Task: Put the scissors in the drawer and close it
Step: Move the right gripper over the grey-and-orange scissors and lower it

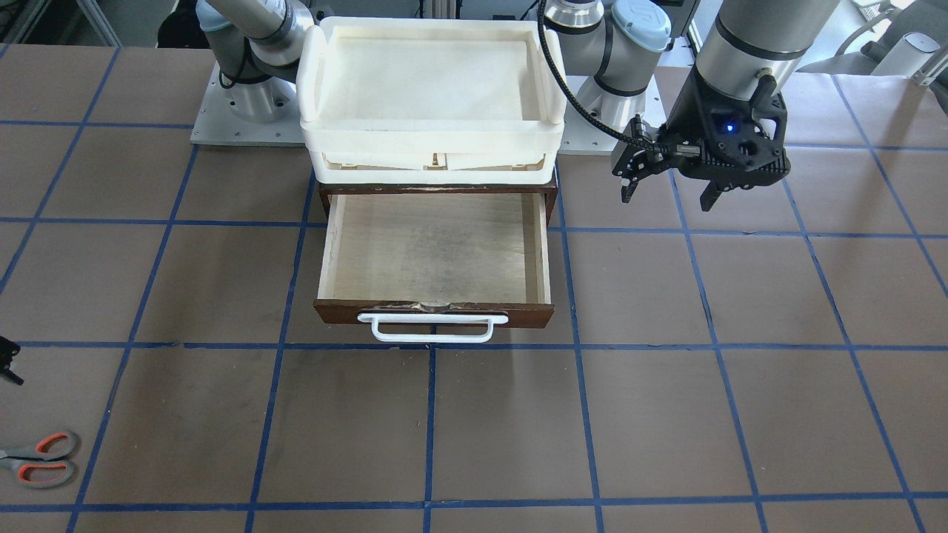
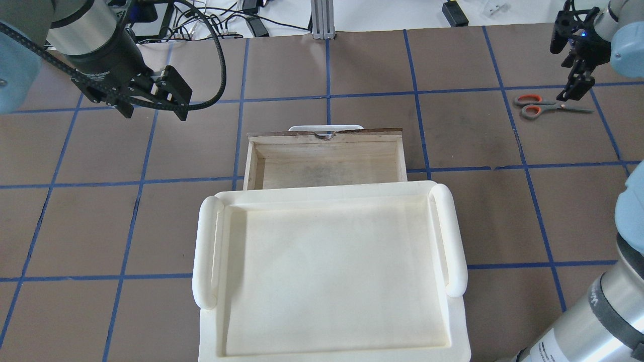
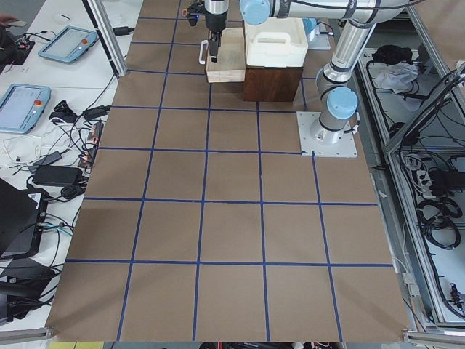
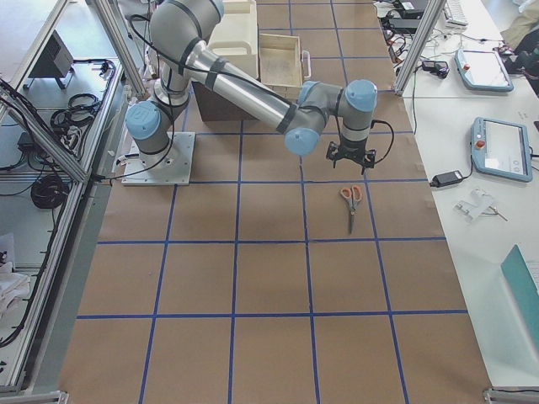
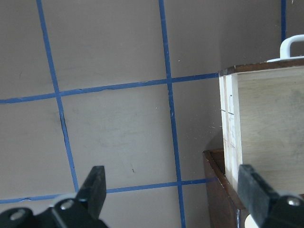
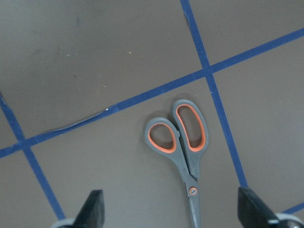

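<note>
Two end effectors are in your views, each with its fingers spread wide and gripping nothing. The right end effector (image 2: 567, 93) hangs over the scissors (image 2: 546, 106), which lie flat with blades together on the brown surface (image 2: 352, 65) in the upper right of the overhead view, well apart from the drawer (image 2: 324, 163). In your right wrist view the scissors (image 6: 183, 152) sit between the two fingers (image 6: 92, 211), orange-lined loops near frame centre and blades running to the lower edge. The drawer stands pulled out at the middle of the overhead view, its pale plywood floor showing, its white bar handle (image 1: 433, 328) on the front. A white plastic tray sits above it. The left end effector (image 2: 153, 108) hangs in the upper left of that view, beside the drawer.
</note>
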